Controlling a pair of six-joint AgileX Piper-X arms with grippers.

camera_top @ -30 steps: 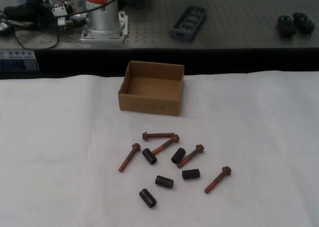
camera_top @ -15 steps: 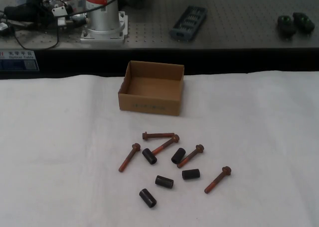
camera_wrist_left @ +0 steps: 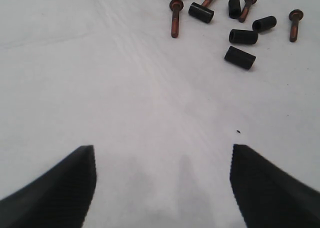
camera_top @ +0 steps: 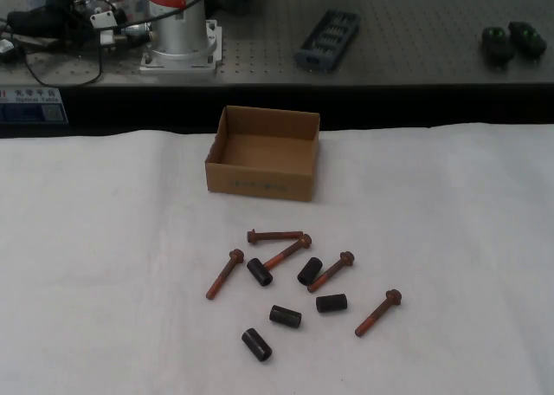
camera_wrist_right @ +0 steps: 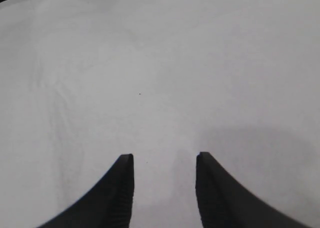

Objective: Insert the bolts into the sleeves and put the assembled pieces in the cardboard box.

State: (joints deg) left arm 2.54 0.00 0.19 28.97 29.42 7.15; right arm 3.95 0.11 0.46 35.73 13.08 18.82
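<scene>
White cloth (camera_top: 104,239) holds bolts (camera_top: 275,236) and sleeves (camera_top: 285,316) mid-frame. Left gripper (camera_wrist_left: 162,148) gapes wide, right gripper (camera_wrist_right: 165,156) less. Bumped sleeves could roll away.

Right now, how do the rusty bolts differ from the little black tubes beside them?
The bolts are rusty reddish-brown; the sleeves are plain black. Each bolt is longer and thinner than a stubby sleeve. A bolt has a wider head at one end; a sleeve looks alike at both. Shared: five of each, lying loose on the white cloth, none joined, none in the cardboard box.
</scene>
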